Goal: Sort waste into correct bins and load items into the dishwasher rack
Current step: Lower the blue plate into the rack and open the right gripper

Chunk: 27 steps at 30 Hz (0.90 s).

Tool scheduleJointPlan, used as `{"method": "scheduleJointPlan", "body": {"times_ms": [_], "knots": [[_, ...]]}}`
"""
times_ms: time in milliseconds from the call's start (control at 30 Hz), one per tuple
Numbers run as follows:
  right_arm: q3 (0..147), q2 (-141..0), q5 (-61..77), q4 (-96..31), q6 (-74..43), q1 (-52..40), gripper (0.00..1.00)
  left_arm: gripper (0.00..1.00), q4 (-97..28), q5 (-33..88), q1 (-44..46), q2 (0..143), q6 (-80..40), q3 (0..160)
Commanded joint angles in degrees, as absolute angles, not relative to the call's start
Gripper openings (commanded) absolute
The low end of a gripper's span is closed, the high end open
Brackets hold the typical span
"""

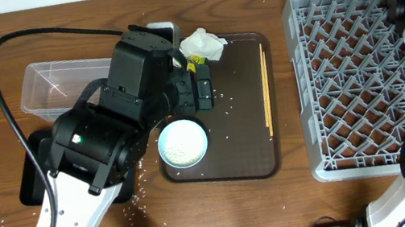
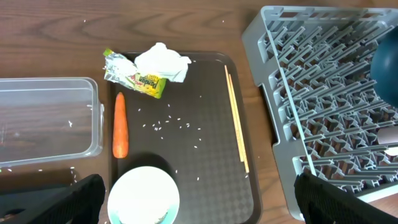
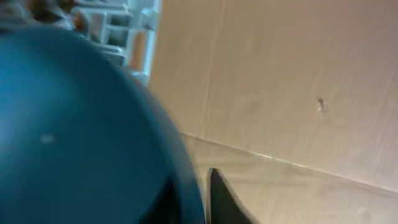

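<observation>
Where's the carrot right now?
In the left wrist view, the carrot lies along the brown tray's left edge, beside the clear tub, near the white bowl.

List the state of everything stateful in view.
Left hand: open, empty.
Right hand: against large dark-blue round dish; grip unclear.
Clear rectangular plastic tub: upright, lidless, nearly empty.
White bowl with pale-blue rim: upright.
Grey plastic dishwasher rack: mostly bare.
Yellow-green wrapper: crumpled.

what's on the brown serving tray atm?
On the tray: carrot, yellow-green wrapper, tissue, chopsticks, white bowl, loose rice grains. Anything under the tissue or bowl is covered. In the overhead view the left arm hides the tray's left side.
</observation>
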<state>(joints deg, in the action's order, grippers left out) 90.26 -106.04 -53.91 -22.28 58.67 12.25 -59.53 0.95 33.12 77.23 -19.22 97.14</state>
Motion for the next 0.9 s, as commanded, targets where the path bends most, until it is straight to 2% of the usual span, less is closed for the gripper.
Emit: {"method": "scheduleJointPlan", "body": {"times_ms": [0, 33, 167, 300, 333, 600, 733, 767, 867], "knots": [[90.1, -107.7, -52.4, -23.8, 57.4, 10.1, 0.36, 0.98, -59.9, 0.9, 33.2, 76.7, -18.4, 97.7], [90.1, -107.7, -52.5, -24.4, 57.5, 9.6, 0.43, 0.98, -60.0, 0.9, 33.2, 76.7, -18.4, 97.7], [90.1, -107.7, -51.9, -27.6, 57.0, 8.1, 0.59, 0.98, -60.0, 0.9, 33.2, 76.7, -18.4, 97.7], [90.1, -107.7, -49.1, -30.1, 50.3, 7.0, 0.65, 0.98, -60.0, 0.9, 33.2, 76.7, -18.4, 97.7], [90.1, -107.7, -49.0, -30.8, 48.2, 6.6, 0.71, 0.98, -60.0, 0.9, 33.2, 76.7, -18.4, 97.7], [90.1, -107.3, -47.4, -36.6, 36.8, 1.9, 0.82, 0.98, -61.5, 0.9, 33.2, 76.7, -18.1, 97.7], [90.2, -106.5, -38.3, -43.5, 30.9, -1.1, 0.85, 0.98, -61.6, 0.9, 33.2, 76.4, -14.4, 97.7], [90.2, -106.4, -36.4, -45.1, 27.8, -1.8, 0.89, 0.98, -61.6, 0.8, 33.2, 76.1, -13.3, 97.7], [90.5, -106.2, -28.9, -50.1, 18.6, -3.3, 0.91, 0.98, -61.2, -1.0, 32.6, 74.4, -12.1, 97.8]]}}
